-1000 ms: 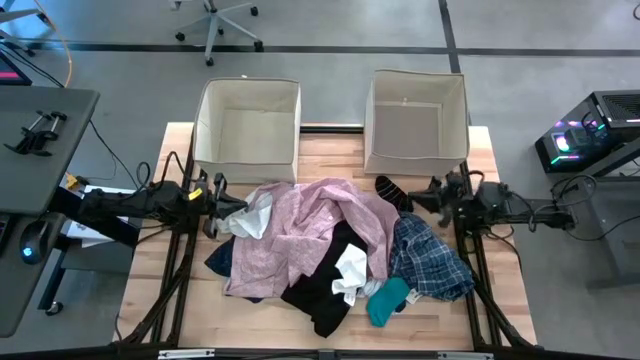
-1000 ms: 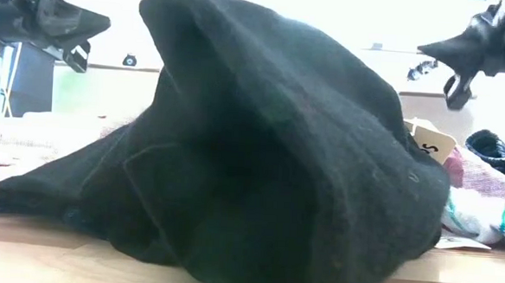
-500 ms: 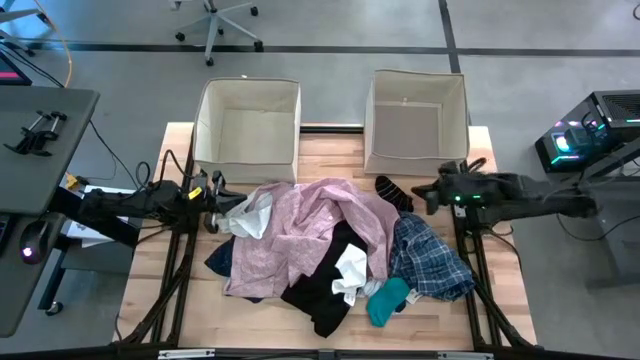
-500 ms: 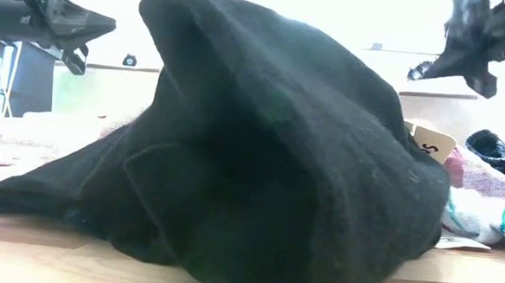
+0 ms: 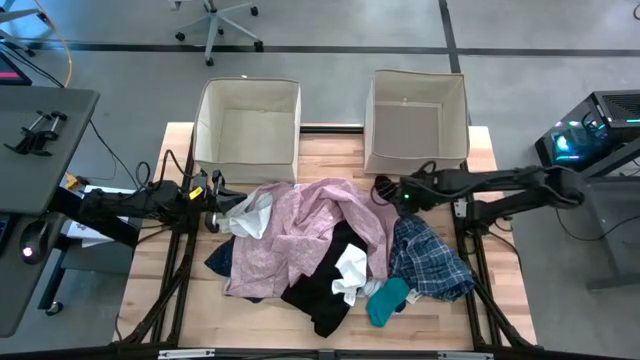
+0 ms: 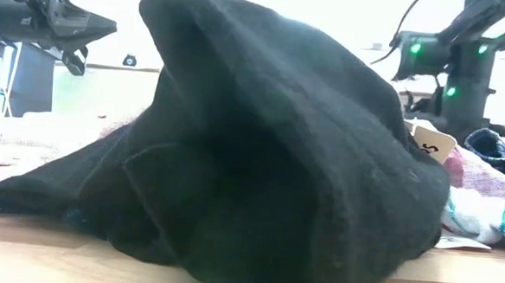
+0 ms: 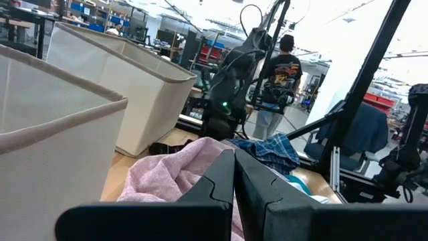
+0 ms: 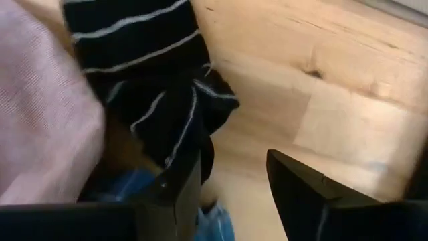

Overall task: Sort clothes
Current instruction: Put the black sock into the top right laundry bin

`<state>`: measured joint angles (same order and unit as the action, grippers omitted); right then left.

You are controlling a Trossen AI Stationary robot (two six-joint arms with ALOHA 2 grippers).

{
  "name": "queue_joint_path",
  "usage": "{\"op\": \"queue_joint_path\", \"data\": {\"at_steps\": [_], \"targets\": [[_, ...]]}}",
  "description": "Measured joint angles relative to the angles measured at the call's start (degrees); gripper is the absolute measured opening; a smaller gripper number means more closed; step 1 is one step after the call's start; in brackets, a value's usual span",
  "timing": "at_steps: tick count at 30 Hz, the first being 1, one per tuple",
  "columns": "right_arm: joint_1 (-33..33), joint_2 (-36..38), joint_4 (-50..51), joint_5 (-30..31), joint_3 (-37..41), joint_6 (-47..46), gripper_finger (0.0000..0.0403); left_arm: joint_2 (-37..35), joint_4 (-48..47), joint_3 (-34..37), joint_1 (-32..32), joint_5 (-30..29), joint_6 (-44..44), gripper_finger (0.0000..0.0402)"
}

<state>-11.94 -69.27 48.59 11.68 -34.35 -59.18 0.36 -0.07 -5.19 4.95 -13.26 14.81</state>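
The right gripper [image 8: 231, 184], fingers apart, hangs over the striped sock [image 8: 150, 80] at the pile's [image 5: 320, 245] back edge, seemingly about to grasp; next it should lower and close. The left gripper [image 7: 234, 174], fingers together, waits beside the pile.

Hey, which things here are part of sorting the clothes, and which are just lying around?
Job:
large pink shirt
black garment
blue plaid shirt
white cloth
teal sock
black striped sock
two beige fabric boxes

Lying about:
swivel chair
grey side desk
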Motion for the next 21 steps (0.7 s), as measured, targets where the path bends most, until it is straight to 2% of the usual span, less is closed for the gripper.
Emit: {"op": "queue_joint_path", "data": {"at_steps": [4,11,17,21], "targets": [[-0.99,-4.96,-5.53,-0.21,0.0,1.18,0.0137,0.0,-0.03,0.0,0.0,0.0,0.0,0.0],[-1.12,-9.69,-10.87,-3.87,-0.04,1.27,0.0072,0.0,-0.05,0.0,0.0,0.0,0.0,0.0],[-0.81,-8.97,-11.07,-3.41,-0.05,1.64,0.0011,0.0,-0.09,0.0,0.0,0.0,0.0,0.0],[-0.79,-6.14,-9.19,-3.96,-0.98,1.16,0.0007,0.0,-0.08,0.0,0.0,0.0,0.02,0.0]]}}
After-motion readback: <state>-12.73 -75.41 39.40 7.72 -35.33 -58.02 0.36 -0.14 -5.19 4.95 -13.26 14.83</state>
